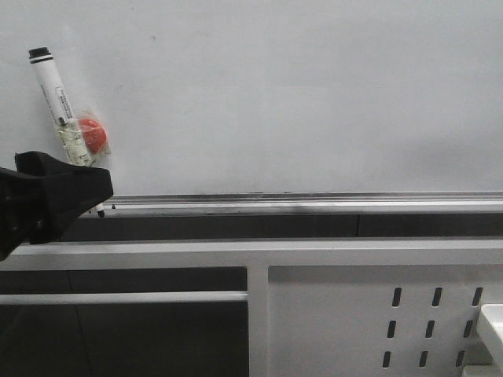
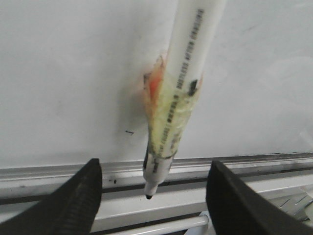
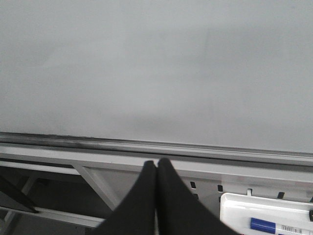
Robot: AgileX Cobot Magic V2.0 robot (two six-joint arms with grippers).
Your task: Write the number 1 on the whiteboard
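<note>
Nearest the front camera, the left gripper reaches in low from the left edge, its black fingers spread wide with nothing held between them. Just past it, a white marker pen leans against the whiteboard, cap end up and tilted left, its bare tip down beside the silver rail. Yellowed tape and a red disc sit at the pen's lower half. From the left wrist camera, the pen's tip hangs between the open fingers, touching neither. On the other side, the right gripper is pressed fully closed, empty, below the rail; beside it, a white tray holds a blue-capped marker. Beyond, the board's glossy surface carries no stroke of the number 1. A slotted white panel stands beneath the rail.
</note>
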